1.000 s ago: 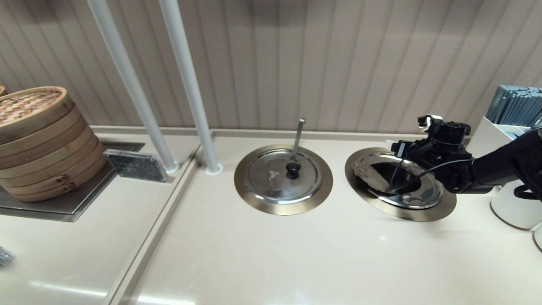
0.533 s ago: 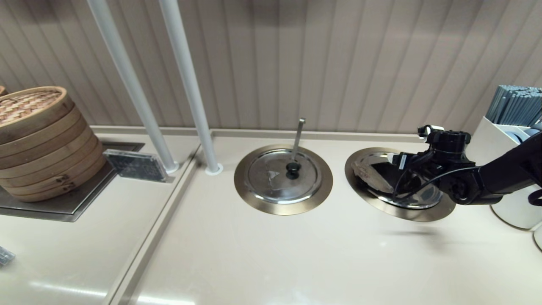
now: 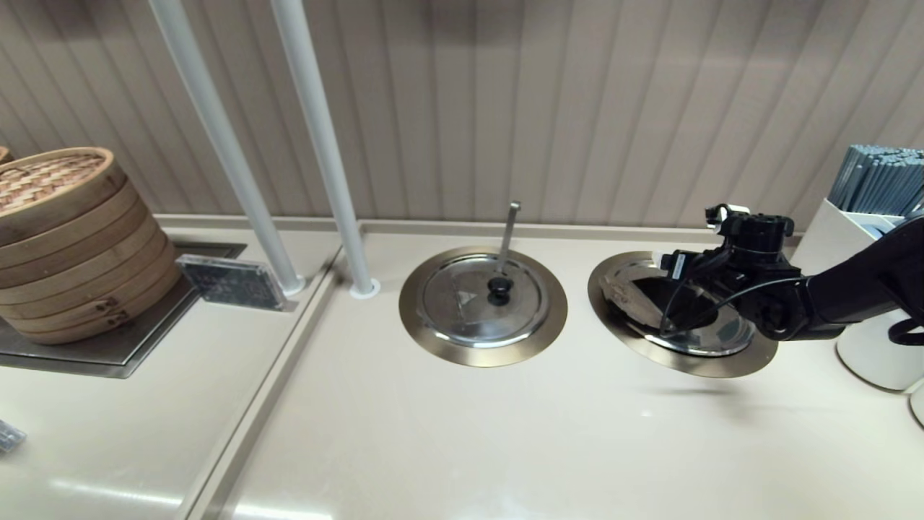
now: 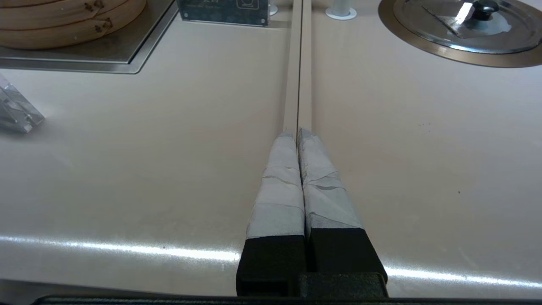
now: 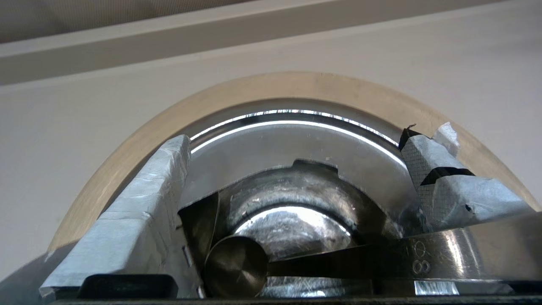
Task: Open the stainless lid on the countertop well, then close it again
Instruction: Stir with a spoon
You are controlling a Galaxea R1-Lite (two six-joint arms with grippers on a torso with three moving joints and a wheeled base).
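The countertop well [image 3: 722, 365], ringed in bronze-gold, lies at the right. Its stainless lid [image 3: 722, 336] shows a dark wedge-shaped opening on the left side. My right gripper [image 3: 682, 278] hovers over that opening, fingers spread wide with nothing between them. In the right wrist view the gripper [image 5: 311, 140] frames the far part of the lid [image 5: 288, 144]; the well's shiny inside and a slanted ladle [image 5: 235, 267] show below it. The lid's black knob is hidden. My left gripper [image 4: 296, 133] is shut, parked low over the counter seam.
The twin lid [image 3: 476, 303] with an upright ladle handle covers the middle well. Two white poles [image 3: 325, 144] rise to the left of it. Bamboo steamers [image 3: 65, 238] stand far left beside a small sign [image 3: 231, 282]. A white holder of grey sticks [image 3: 873, 188] stands far right.
The right gripper dipped slightly right and down over the well, then came back up and left. The lid's dark opening looks the same. The left arm stayed still.
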